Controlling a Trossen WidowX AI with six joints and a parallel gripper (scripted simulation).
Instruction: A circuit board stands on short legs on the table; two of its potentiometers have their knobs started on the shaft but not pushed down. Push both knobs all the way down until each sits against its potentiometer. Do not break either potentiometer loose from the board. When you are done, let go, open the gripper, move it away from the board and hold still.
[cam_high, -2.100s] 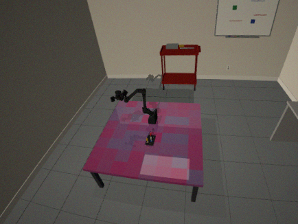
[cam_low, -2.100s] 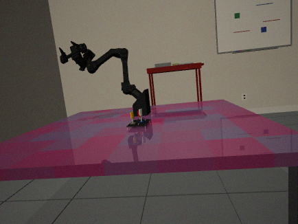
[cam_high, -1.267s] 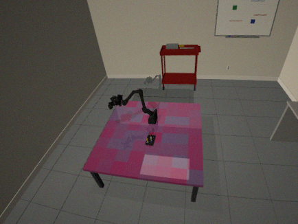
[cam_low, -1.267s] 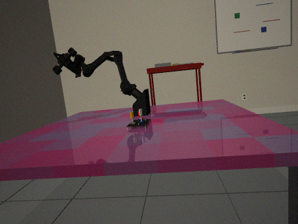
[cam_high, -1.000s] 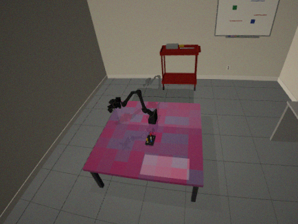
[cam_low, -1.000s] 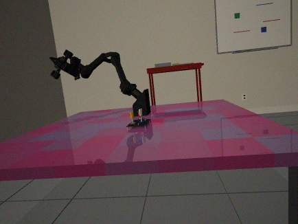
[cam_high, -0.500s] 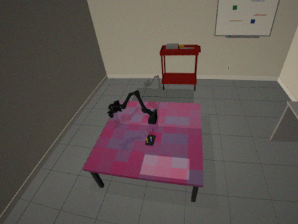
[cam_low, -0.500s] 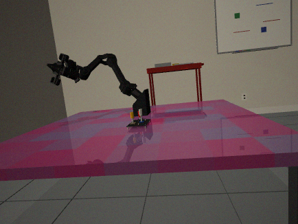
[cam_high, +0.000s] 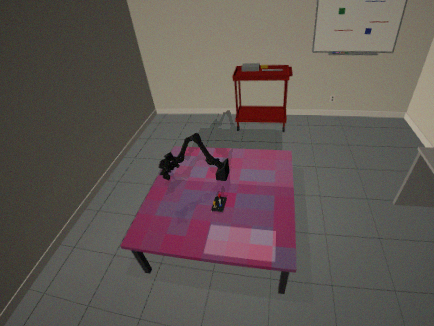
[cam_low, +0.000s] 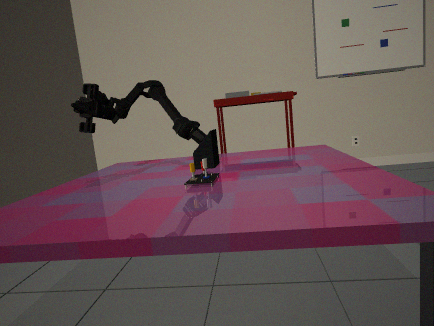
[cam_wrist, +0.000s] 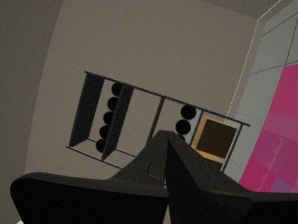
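Note:
The circuit board (cam_high: 218, 209) (cam_low: 192, 183) stands on short legs on the table, in front of the arm's base. Upright on it are a yellow knob (cam_low: 192, 168), a white knob (cam_low: 205, 164) and a red part (cam_high: 219, 195) partly hidden behind the white one in the exterior view. A blue part lies at the foot of the white knob. How far down the knobs sit is too small to tell. My gripper (cam_low: 74, 106) (cam_wrist: 164, 137) is shut and empty, its fingertips together. It is high and far left of the board, pointing away from it.
The pink and purple table (cam_high: 170, 235) (cam_low: 280, 220) carries the arm's base (cam_high: 223, 171) (cam_low: 207, 152) just behind the board. A red cart (cam_high: 262, 74) (cam_low: 255, 99) stands beyond the table. In the wrist view a dark shelf rack (cam_wrist: 93, 107) stands by the wall.

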